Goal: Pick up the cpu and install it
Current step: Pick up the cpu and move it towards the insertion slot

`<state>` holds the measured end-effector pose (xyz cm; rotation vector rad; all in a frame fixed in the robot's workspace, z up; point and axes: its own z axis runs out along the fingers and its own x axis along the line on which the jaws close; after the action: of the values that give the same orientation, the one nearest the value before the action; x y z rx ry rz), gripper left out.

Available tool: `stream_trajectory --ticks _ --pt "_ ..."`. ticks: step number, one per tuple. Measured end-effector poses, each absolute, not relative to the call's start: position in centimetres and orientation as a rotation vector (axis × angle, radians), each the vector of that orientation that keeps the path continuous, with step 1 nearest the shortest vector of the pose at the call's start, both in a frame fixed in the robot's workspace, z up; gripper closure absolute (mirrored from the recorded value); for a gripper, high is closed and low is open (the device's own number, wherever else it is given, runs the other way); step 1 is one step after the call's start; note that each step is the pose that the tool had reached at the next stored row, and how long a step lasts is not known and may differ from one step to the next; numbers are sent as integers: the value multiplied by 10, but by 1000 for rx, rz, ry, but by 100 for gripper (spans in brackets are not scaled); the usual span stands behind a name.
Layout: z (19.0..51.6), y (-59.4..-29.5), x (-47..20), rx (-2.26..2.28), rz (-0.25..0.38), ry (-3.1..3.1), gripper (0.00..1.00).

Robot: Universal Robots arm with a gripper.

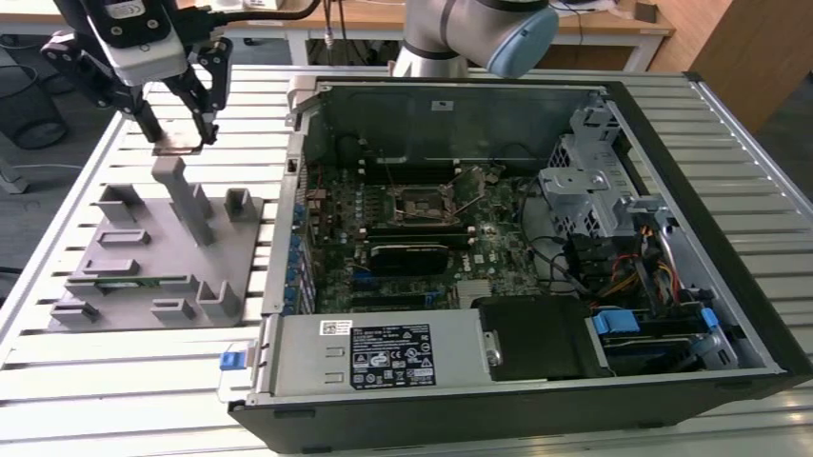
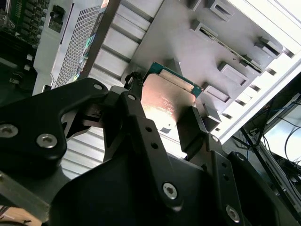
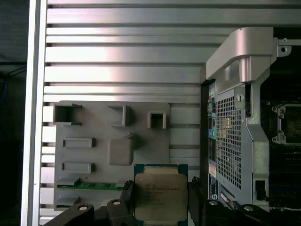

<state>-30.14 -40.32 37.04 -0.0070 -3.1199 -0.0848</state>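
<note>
Slatted table [image 1: 128, 381], grey tray [image 1: 150, 259] under end effector [image 1: 178, 131] clamping cpu [image 3: 161, 195], computer case [image 1: 718, 190] beside

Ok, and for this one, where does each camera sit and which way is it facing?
Exterior view: off the arm, raised over the table, looking down on the open computer case and grey tray; the arm and gripper show.
First wrist view: at the wrist, looking down past the cpu onto the tray; fingers show.
Second wrist view: at the wrist, looking slantwise along the fingers at the cpu.
Shared: both wrist views show the gripper shut on the cpu above the tray.
</note>
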Motion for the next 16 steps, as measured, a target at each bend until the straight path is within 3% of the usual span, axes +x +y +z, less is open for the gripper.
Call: stream_trajectory --ticks 16 --pt "369 -403 -274 -7 -85 -3120 46"
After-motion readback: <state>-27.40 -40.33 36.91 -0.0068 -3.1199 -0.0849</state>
